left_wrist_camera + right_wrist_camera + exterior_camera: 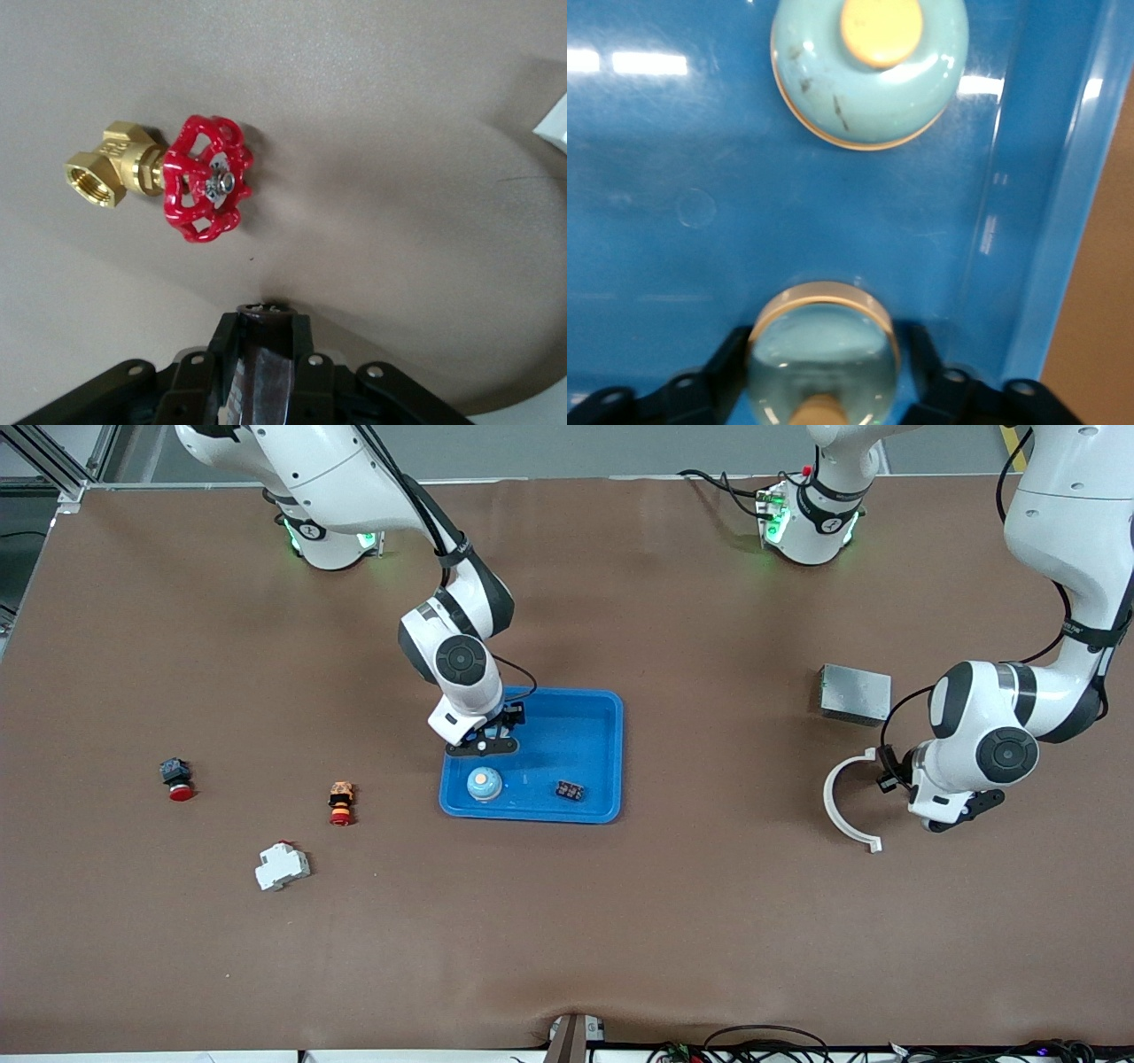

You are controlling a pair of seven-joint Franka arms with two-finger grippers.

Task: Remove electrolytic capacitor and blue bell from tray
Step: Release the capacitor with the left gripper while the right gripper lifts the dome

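My right gripper (489, 737) is low inside the blue tray (602, 717), closing on a light-blue bell (822, 341) with an orange button. Its black fingers (722, 367) are on both sides of the bell. A second bell of the same kind (484, 783) (870, 66) rests in the tray, nearer the front camera. My left gripper (891, 776) (266, 312) hangs over the table at the left arm's end, shut on a dark cylindrical capacitor (266, 359) that stands upright between the jaws.
A small dark module (570, 789) lies in the tray. A white curved piece (842, 806) and a grey box (855, 693) lie near my left gripper, with a red-handled brass valve (177, 177) under it. Two red-capped buttons (177, 778) (341, 802) and a white breaker (282, 865) lie toward the right arm's end.
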